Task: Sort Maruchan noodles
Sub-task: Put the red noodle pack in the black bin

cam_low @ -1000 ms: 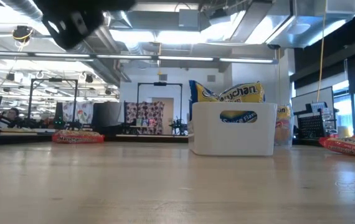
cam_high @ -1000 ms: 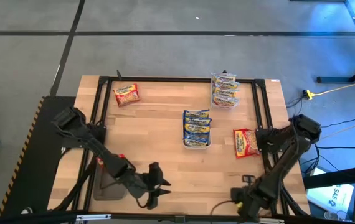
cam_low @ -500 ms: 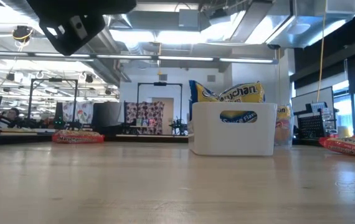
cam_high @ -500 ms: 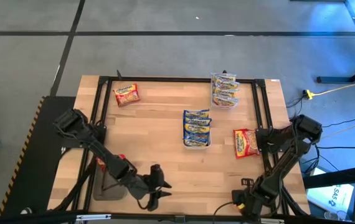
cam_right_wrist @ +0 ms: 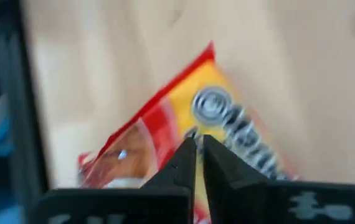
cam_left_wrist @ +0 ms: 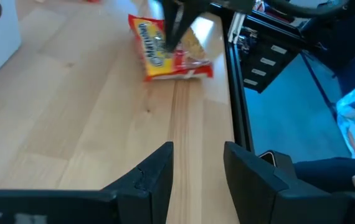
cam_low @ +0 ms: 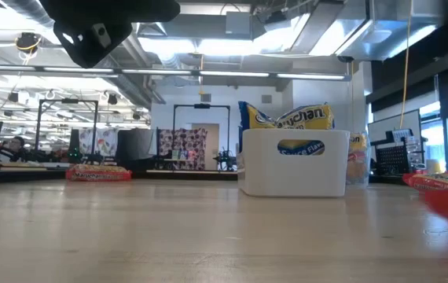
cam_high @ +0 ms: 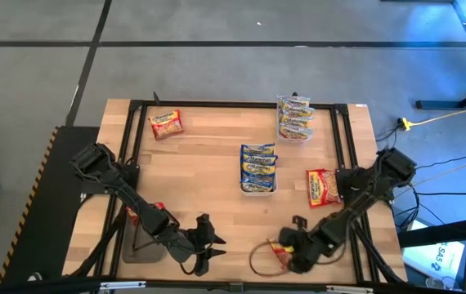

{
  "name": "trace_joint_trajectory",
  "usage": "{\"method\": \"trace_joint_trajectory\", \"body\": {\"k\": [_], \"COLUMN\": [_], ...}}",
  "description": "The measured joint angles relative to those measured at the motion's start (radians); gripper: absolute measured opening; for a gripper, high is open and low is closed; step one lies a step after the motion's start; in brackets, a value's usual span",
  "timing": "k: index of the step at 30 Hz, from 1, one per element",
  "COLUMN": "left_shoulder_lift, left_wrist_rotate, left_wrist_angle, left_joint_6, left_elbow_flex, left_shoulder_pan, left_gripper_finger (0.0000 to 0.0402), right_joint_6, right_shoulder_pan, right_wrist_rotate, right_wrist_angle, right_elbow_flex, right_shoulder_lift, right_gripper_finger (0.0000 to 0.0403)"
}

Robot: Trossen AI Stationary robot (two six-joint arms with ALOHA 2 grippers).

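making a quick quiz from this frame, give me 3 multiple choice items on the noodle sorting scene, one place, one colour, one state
1. Where is the white bin?
A. table middle
B. far left corner
C. on the floor

2. What border colour has the packet at the right gripper?
A. green
B. red
C. purple

3. How are the left gripper's fingers?
A. apart, holding nothing
C. shut on a packet
B. clamped on the bin

Key: 1 A, high view shows it central; 2 B, right wrist view shows red edging; 3 A, bare wood shows between them.
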State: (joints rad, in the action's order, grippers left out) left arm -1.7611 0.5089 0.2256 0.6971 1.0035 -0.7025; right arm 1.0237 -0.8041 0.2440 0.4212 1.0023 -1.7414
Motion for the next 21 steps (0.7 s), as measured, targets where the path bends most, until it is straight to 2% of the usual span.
{"method": "trace_joint_trajectory", "body": {"k": [4,9,14,18,21], "left_shoulder_lift": [0.0,0.0,0.0,0.0,-0.003], "left_wrist_rotate": [0.003,0.015,0.049,0.056,0.058], "left_wrist_angle": [0.0,0.008,0.009,0.009,0.014], "left_joint_6": [0.0,0.0,0.0,0.0,0.001], "left_elbow_flex": [0.0,0.0,0.0,0.0,0.0], "left_shoulder_pan": [0.0,0.003,0.006,0.008,0.008], "left_gripper_finger": [0.0134,0.0134,0.0134,0.0134,0.0134], "right_joint_6": [-0.065,-0.186,-0.288,-0.353,-0.355], "right_shoulder_pan": [0.077,0.152,0.206,0.209,0.185], "right_wrist_rotate": [0.049,0.09,0.195,0.218,0.216], "right_wrist_angle": [-0.025,-0.162,-0.29,-0.281,-0.207], "right_elbow_flex": [0.001,0.004,0.0,0.001,0.001], "right_shoulder_lift": [-0.029,-0.082,-0.094,-0.039,0.025], "right_gripper_finger": [0.0009,0.0009,0.0009,0.001,0.001]}}
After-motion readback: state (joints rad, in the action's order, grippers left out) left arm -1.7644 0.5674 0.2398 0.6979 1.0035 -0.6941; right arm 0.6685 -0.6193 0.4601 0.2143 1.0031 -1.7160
